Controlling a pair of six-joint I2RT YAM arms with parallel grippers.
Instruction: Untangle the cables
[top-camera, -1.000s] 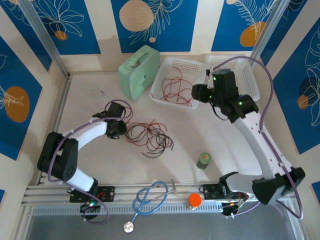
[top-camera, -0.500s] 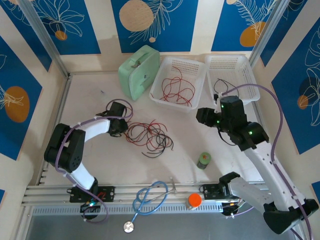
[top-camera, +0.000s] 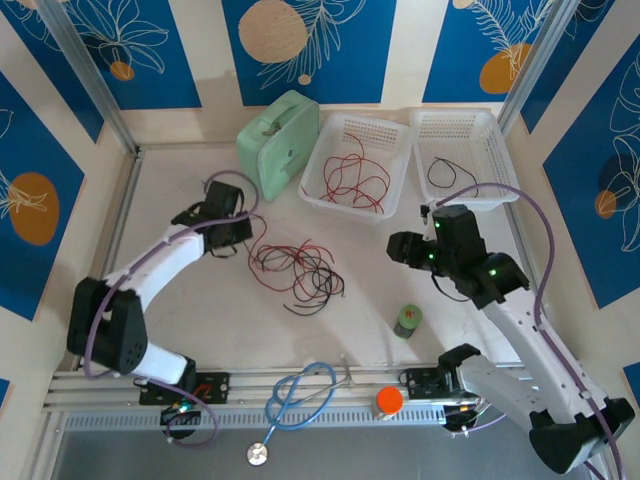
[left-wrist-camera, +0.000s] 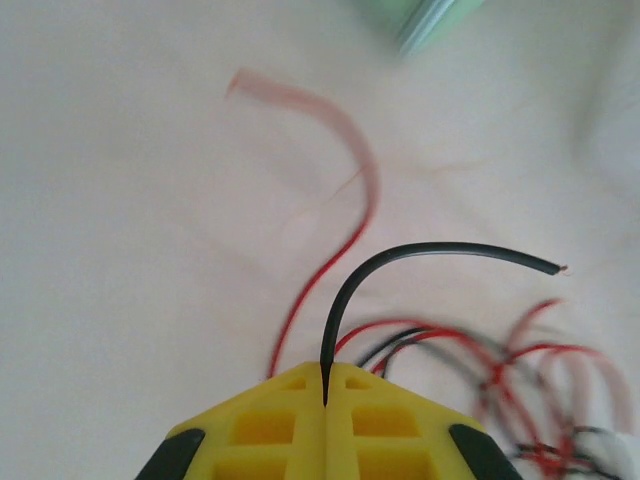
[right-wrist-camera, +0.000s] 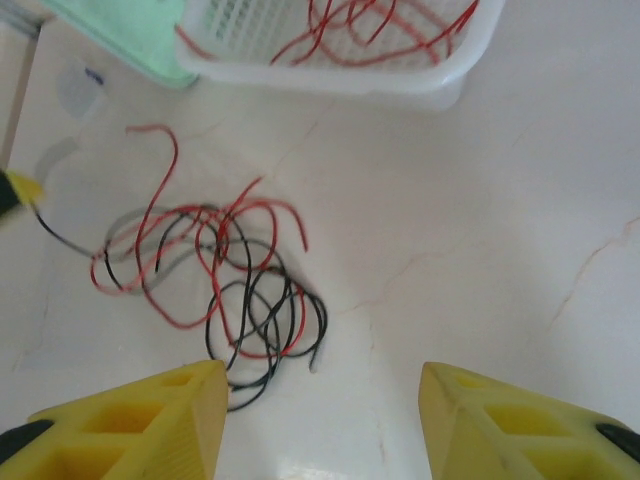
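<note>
Clamping the left end effector (left-wrist-camera: 325, 385) on the black cable (left-wrist-camera: 440, 247) below the green case (top-camera: 278, 140); apart a second ago, now together. Means a strand ready to draw from the red cable (left-wrist-camera: 368, 185) heaped right of it. Keeping the right end effector (right-wrist-camera: 322, 400) apart, farther right.

Seen from the left wrist, the red cable (left-wrist-camera: 366, 185) is blurred and the tangle (left-wrist-camera: 530, 352) cut off.

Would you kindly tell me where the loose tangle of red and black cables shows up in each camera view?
Top external: the tangle sits centre-left on the table.
Left wrist: the tangle is blurred at lower right, beside the black cable pinched in the left gripper.
Right wrist: the tangle lies left of centre.
Shared landmark: the mint-green case.
</note>
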